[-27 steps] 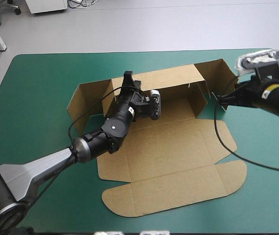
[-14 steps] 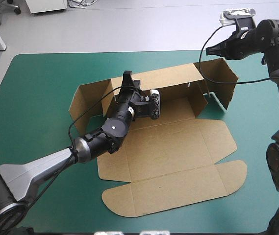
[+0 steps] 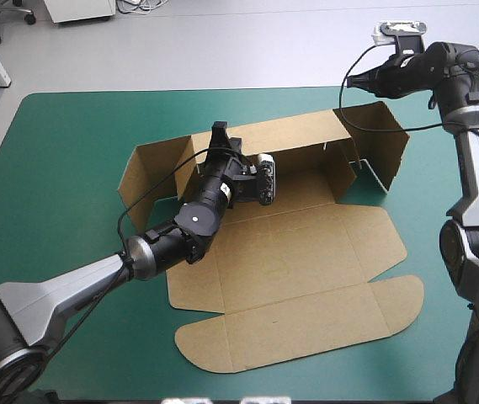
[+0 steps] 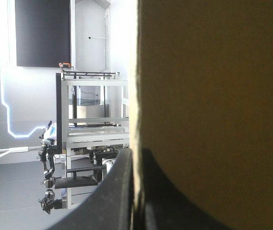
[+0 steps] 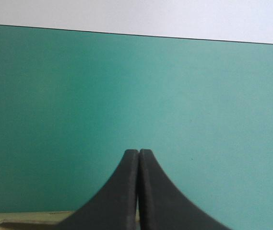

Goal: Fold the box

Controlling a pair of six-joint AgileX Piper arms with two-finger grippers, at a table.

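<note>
Standing at the middle of the table [image 3: 71,168], the box [image 3: 290,252] is held by its far wall in the all-but-shut left hand [image 3: 219,131]. The right hand [image 3: 354,82], shut and empty, is clear of the right wall, which is left upright; tucking is judged next.

Nothing can be read in any view: no words, labels, brand names, numbers or signs. The brown board of the box [image 3: 290,261] is unprinted, apart from a faint rounded mark [image 3: 277,269] on its flat middle panel, which is too pale to make out as a letter or a sign.
</note>
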